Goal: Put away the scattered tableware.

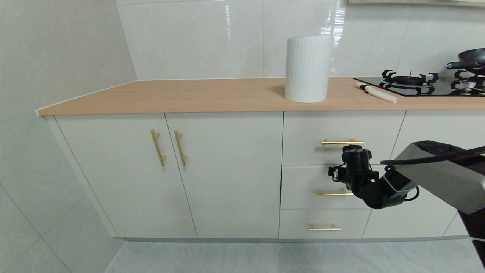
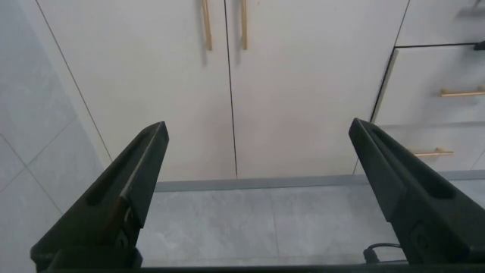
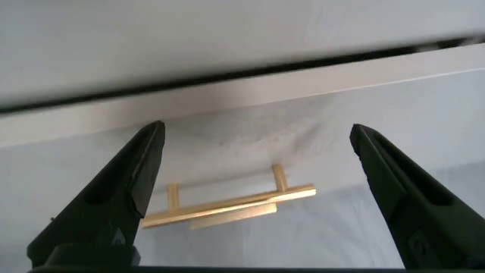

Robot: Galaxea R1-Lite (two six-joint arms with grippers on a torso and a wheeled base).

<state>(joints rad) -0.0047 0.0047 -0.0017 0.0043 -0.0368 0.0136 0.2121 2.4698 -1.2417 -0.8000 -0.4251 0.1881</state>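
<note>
1. The right end effector (image 1: 353,148) hangs in front of the drawer stack (image 1: 303,178). It is just under the top handle (image 1: 343,142) and above the middle handle (image 1: 333,193).
2. Its fingers (image 3: 129,197) are spread wide and hold nothing. In the right wrist view a gold bar handle (image 3: 231,205) lies ahead between them, apart from both (I cannot tell from that view which drawer it belongs to).
3. The left end effector (image 2: 258,127) is also wide open and empty. It hangs low, facing the double cupboard doors (image 2: 227,91) and the grey floor (image 2: 265,220).
4. The knife (image 1: 376,93), pale with a dark band near one end, lies flat on the wooden tabletop (image 1: 189,94). It rests just beside the near left corner of the gas hob (image 1: 416,85), well apart from both end effectors.
5. A white ribbed container (image 1: 307,68) stands upright on the tabletop, near the knife and to its left (what it holds is hidden).
6. A dark pan (image 1: 471,58) sits on the hob's right burner.
7. The middle drawer is slightly open; the other two drawers and both cupboard doors are shut.
</note>
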